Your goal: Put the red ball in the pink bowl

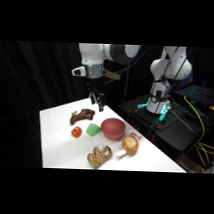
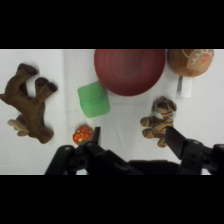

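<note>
Below my jaws (image 2: 132, 136), in the wrist view, I see the ball (image 2: 83, 133) lying on the tabletop (image 2: 125, 112) just beside one finger (image 2: 96, 136); its lower edge is partly covered by the black linkage. The jaws stand wide apart and I have nothing in them. The other finger (image 2: 175, 139) overlaps the lower part of a striped plush toy (image 2: 159, 120), so I cannot see all of it.

Ahead of the jaws, the bowl (image 2: 130, 70) is cut off at its top by the picture's edge. A green block (image 2: 93, 99) sits between the ball and the bowl, close against the bowl's rim. Beside the bowl, a tan round object (image 2: 191, 61) is also clipped at the top. Out past the ball, well apart from the jaws, lies a brown plush animal (image 2: 29, 109).

From the side view, my jaws (image 1: 97, 102) hang above the tabletop (image 1: 56, 138), clear of everything. The ball (image 1: 76, 131) rests below and forward of them, the block (image 1: 92, 129) next to it, then the bowl (image 1: 113, 128). The brown toy (image 1: 82, 114) lies well off to one side of the jaws. The arm's middle is cut off by the top of the picture.
</note>
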